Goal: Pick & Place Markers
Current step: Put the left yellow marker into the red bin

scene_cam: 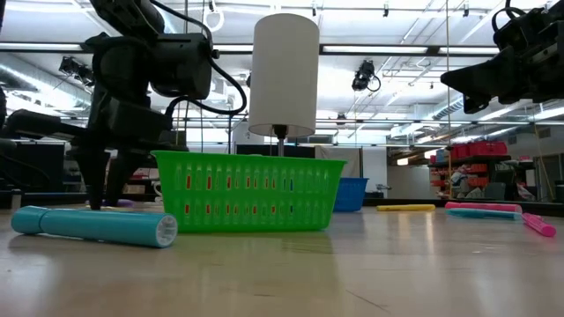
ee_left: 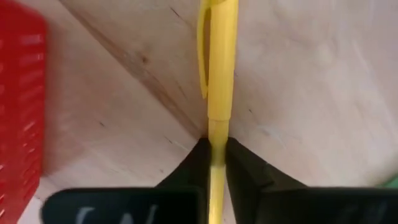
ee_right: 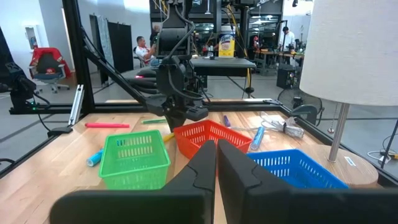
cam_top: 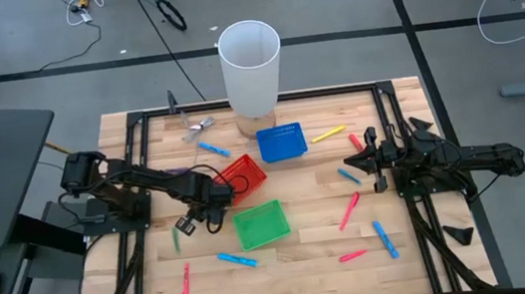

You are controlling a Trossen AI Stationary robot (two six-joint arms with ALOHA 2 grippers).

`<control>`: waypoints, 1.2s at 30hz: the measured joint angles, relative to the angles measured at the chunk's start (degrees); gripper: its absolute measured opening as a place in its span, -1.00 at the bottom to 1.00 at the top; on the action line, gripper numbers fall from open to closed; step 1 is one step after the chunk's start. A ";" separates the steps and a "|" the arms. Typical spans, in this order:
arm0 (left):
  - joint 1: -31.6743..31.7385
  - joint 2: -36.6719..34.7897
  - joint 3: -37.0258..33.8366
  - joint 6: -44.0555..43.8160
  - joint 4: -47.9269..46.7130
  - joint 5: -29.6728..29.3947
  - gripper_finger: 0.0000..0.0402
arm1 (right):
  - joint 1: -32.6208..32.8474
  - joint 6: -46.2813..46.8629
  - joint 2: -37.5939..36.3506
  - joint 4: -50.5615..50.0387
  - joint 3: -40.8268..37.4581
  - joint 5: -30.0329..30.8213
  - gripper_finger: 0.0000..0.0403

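Yellow marker (ee_left: pixel 219 74) sits clenched in the left claw (ee_left: pixel 213 163), shown by both wrist views; right claw (ee_right: pixel 216 163) hovers clenched, empty.

Own fingers (ee_right: pixel 216 163) pressed together, raised above table. Ahead: green basket (ee_right: pixel 135 159), red basket (ee_right: pixel 208 138), blue basket (ee_right: pixel 295 169). Left gripper (ee_right: pixel 176 118) down betw. green & red, on yellow marker (ee_right: pixel 168 136). Pink marker (ee_right: pixel 107 126) further back. White cylinder (ee_right: pixel 354 50) alongside.

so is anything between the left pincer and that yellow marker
No. The left pincer is already shut on the yellow marker, which lies on the table beside the red basket. Nothing visible sits between them.
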 joint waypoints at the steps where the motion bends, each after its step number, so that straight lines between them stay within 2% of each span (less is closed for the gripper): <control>1: 0.00 -0.02 0.00 -0.34 -0.06 0.58 -0.87 | 0.00 -0.01 0.00 0.02 -0.01 -0.01 -0.90; 7: -0.10 -1.15 -0.20 -2.23 -1.46 2.12 -0.82 | 0.00 0.00 0.00 0.01 -0.01 -0.01 -0.90; 16: -0.11 -10.01 0.57 -10.85 -8.11 1.63 -0.87 | 0.00 0.01 0.00 0.02 -0.01 -0.01 -0.90; 24: -0.08 -15.90 4.69 -28.15 -13.72 1.42 -0.85 | 0.00 -0.01 0.00 0.00 -0.01 -0.01 -0.90; 31: 0.04 -16.73 9.62 -47.49 -19.56 -1.24 -0.84 | 0.00 0.00 0.02 0.00 0.01 -0.01 -0.90; 36: 0.02 -16.74 12.71 -60.37 -23.31 -1.02 -0.86 | 0.00 0.01 0.02 0.02 -0.01 0.03 -0.90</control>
